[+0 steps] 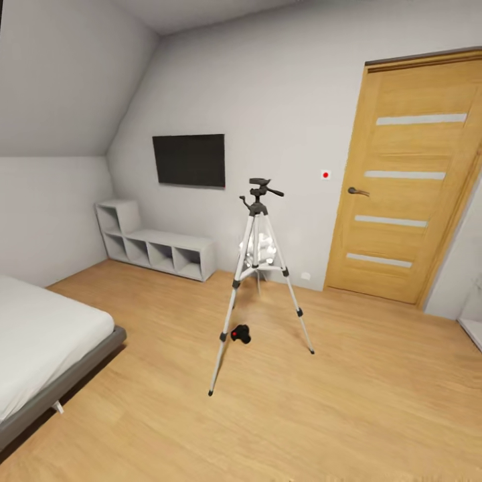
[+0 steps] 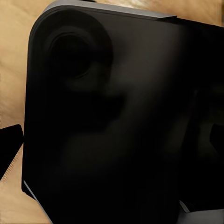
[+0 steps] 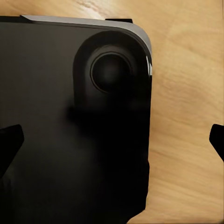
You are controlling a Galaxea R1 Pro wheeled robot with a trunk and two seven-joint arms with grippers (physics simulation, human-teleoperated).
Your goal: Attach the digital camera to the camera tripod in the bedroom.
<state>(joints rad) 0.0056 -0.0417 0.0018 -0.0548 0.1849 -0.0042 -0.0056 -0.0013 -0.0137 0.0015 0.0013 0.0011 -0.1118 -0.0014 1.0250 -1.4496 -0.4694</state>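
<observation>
The camera tripod point(image 1: 258, 268) stands upright in the middle of the bedroom's wood floor, silver legs spread, its black head and pan handle point(image 1: 261, 189) on top with nothing mounted. The digital camera point(image 1: 241, 333), small and black with a red button, lies on the floor between the tripod's legs, near the front left leg. In the right wrist view my right gripper point(image 3: 112, 140) is open, dark fingertips point(image 3: 10, 140) far apart over my black base. In the left wrist view my left gripper point(image 2: 112, 140) hangs over the same dark body, with one fingertip point(image 2: 10, 137) at the picture's edge, so it looks open.
A grey-framed white bed point(image 1: 40, 348) fills the left foreground. A white cube shelf point(image 1: 157, 248) and a black TV point(image 1: 189, 159) are on the back wall, a wooden door point(image 1: 408, 181) at right. A white clustered object point(image 1: 260, 249) sits behind the tripod. Wood floor stretches between me and the tripod.
</observation>
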